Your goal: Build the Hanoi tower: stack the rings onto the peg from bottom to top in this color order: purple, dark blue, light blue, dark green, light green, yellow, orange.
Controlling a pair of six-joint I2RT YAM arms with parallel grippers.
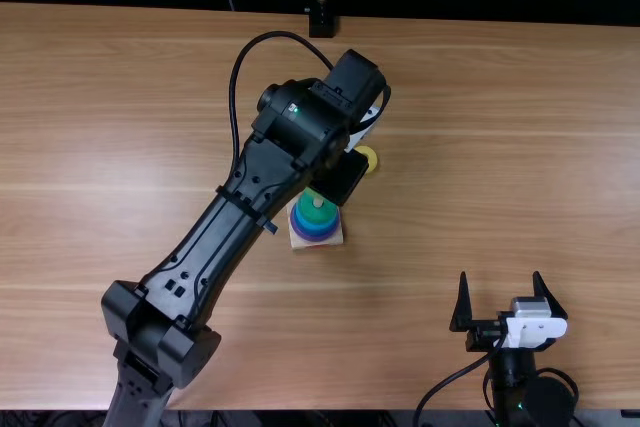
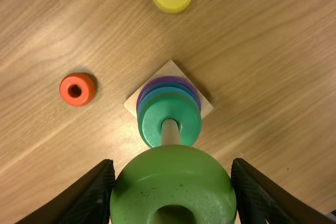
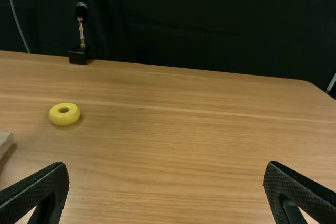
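One light green ring (image 2: pixel 173 184), left end effector (image 2: pixel 173 192) gripping it; peg (image 1: pixel 318 202) standing roughly six o'clock of both, top view.

No readable text, labels, numbers or signs stand on anything here.

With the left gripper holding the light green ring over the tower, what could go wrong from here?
The light green ring hides the peg's tip from the left wrist view, so its hole could be off-centre and catch on the tip.
If it catches, pushing down might shift the wooden base, which no gripper is holding.
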